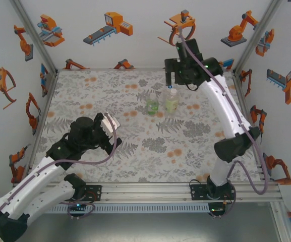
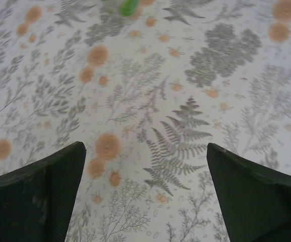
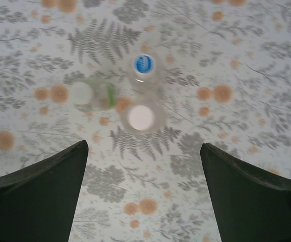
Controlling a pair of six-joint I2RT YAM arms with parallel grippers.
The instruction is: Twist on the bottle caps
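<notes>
Top external, biggest thing first: how much room do you have?

You have the fern-print table [image 1: 135,156] bare across its whole near half and left side. The walls [image 1: 135,35] and frame posts [image 1: 35,35] close it in on three sides.

And your arms?

Your left arm [image 1: 39,176] lies low at the near left, with the left gripper [image 1: 110,122] well apart from everything. Your right arm [image 1: 226,111] reaches to the far edge, and the right gripper [image 1: 171,79] hangs well above the bottles [image 1: 152,105].

Where do they stand?

Upright, huddled together right of centre towards the far edge, well clear of both side walls. From overhead you can see the green bottle and the pale one beside it. The third bottle is half hidden, so I cannot tell its colour.

What do the wrists add?

Right wrist looks straight down on the bottle caps [image 3: 141,117]: three round tops close together, two plain white and one with a blue mark. Each seems to sit on a neck, though blur hides the threads. Its fingers [image 3: 44,191] stand wide apart with nothing but table between them. Left wrist shows jaws just as wide over bare print, and a green smear [image 2: 127,6] at the top edge, probably a bottle.
</notes>
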